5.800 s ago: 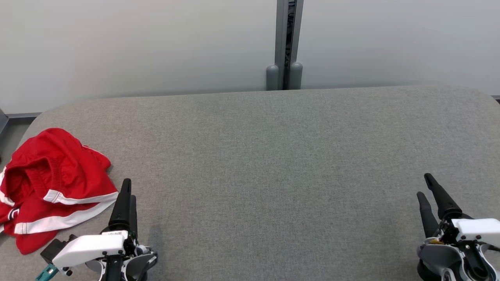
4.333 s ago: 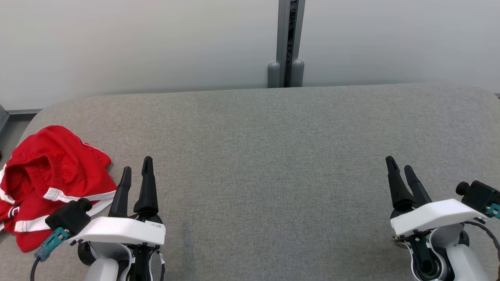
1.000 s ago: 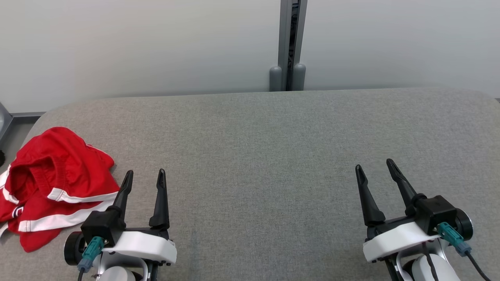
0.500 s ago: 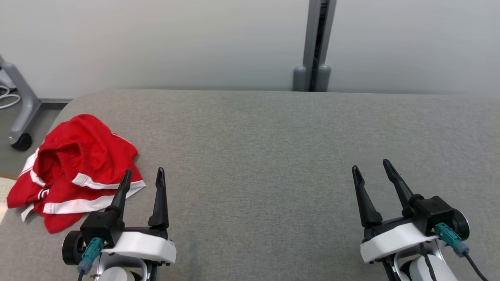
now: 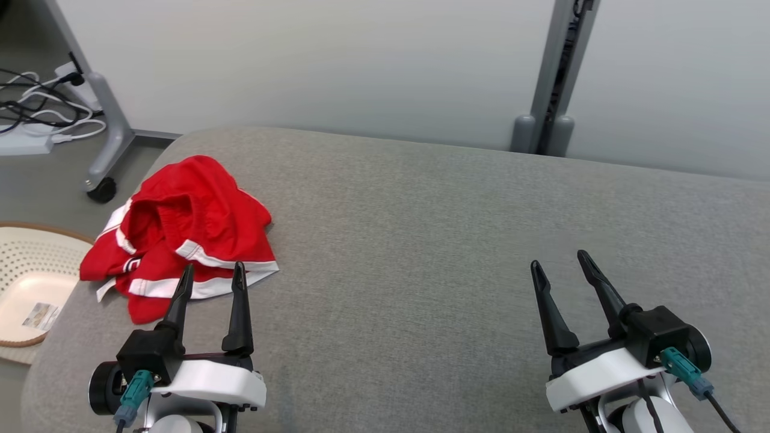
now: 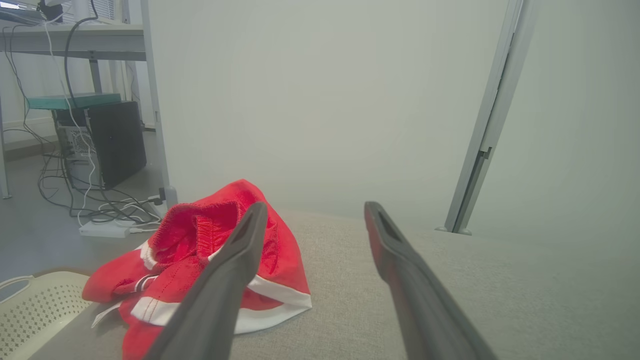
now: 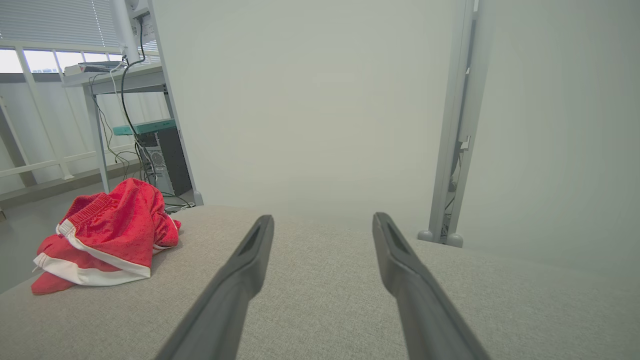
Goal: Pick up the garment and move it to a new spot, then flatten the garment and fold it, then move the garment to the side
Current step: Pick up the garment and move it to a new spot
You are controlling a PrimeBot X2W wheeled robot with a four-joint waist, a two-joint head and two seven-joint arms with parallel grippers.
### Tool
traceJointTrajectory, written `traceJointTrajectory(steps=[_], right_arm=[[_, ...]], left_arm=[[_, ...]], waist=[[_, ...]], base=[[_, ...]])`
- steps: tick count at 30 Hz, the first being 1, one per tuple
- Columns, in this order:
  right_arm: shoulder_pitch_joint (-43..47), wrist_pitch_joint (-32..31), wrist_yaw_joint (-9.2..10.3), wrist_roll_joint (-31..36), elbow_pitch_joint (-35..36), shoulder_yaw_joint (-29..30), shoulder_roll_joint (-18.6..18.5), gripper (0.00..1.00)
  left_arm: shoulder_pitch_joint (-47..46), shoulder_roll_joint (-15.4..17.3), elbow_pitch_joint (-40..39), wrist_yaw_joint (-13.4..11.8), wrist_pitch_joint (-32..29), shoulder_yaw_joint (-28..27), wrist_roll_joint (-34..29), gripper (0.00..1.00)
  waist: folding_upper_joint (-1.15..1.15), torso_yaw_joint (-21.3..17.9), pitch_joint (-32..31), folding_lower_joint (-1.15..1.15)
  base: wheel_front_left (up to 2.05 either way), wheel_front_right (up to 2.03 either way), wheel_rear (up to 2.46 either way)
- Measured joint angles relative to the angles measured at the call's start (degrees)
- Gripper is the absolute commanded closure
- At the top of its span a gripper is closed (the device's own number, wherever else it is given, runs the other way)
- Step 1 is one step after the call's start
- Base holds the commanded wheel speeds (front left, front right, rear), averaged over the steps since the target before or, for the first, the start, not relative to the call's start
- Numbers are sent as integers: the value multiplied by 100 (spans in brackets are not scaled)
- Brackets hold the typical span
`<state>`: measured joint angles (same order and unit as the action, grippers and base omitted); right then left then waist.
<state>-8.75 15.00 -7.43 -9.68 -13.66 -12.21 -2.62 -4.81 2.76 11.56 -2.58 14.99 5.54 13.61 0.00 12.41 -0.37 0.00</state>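
The garment (image 5: 180, 234) lies crumpled at the left edge of the surface (image 5: 421, 240); I judge nothing is done yet. Left tool (image 5: 213, 266) and right tool (image 5: 558, 259) are open, empty.

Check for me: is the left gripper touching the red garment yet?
No. In the head view the open left gripper overlaps the red garment at its hem; in the left wrist view one finger crosses it. Neither is contact: the gripper is well above the garment.
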Motion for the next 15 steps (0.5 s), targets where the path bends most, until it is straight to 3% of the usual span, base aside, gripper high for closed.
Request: traceJointTrajectory(steps=[15], right_arm=[[72, 0, 0, -27, 21, -38, 1, 0]], left_arm=[[77, 1, -158, -102, 0, -56, 1, 0]], waist=[[0, 687, 100, 0]], base=[[0, 0, 0]])
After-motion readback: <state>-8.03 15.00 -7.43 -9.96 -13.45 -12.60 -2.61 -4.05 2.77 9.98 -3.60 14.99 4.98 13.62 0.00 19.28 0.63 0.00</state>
